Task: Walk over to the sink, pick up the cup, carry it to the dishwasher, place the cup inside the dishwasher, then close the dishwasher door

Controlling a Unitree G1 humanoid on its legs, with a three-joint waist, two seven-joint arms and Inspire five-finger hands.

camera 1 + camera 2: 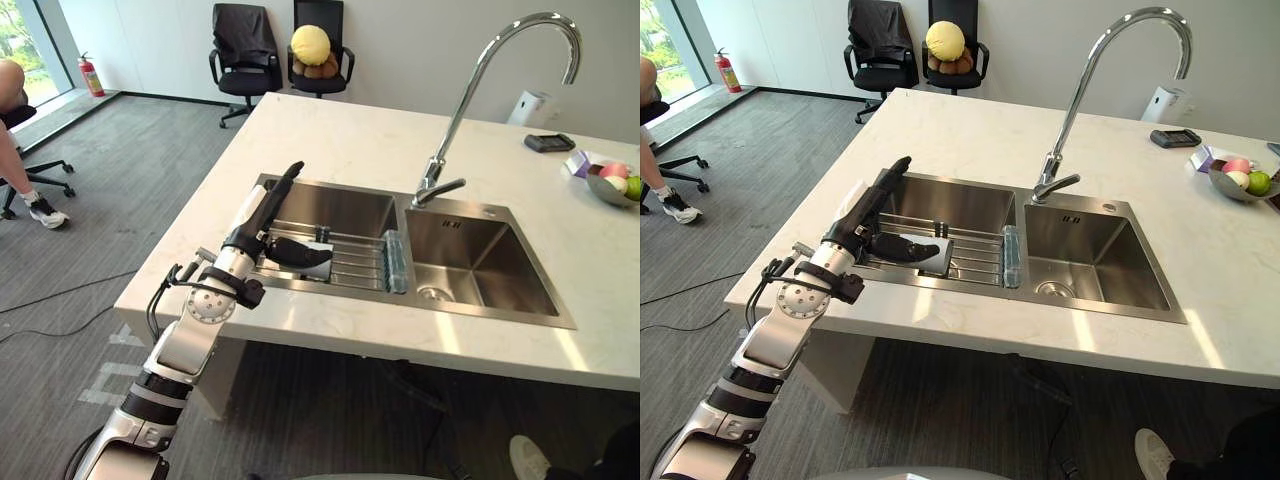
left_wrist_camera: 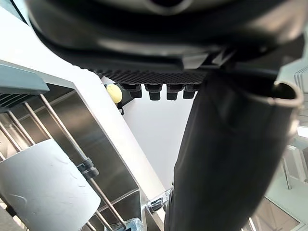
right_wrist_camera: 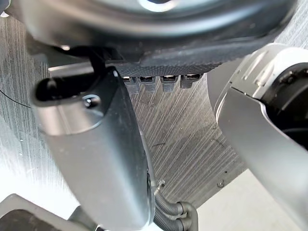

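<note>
A white cup (image 1: 319,264) lies on its side on the wire rack (image 1: 355,262) across the left basin of the steel sink (image 1: 330,186). My left hand (image 1: 262,214) reaches over that basin from the counter's near edge. Its fingers are straight and point away from me, and the thumb (image 1: 298,251) stretches out just above the cup, so the hand is open. In the left wrist view the cup (image 2: 44,188) rests against the rack rods, apart from the thumb (image 2: 226,159). My right hand (image 3: 168,29) hangs over the grey floor with its fingers straight and nothing in it.
A tall curved faucet (image 1: 475,75) rises behind the divider between the basins. A bowl of fruit (image 1: 612,186) and a small black device (image 1: 549,142) sit at the counter's far right. Two office chairs (image 1: 240,48) stand beyond the counter, and a person (image 1: 25,190) sits at the left.
</note>
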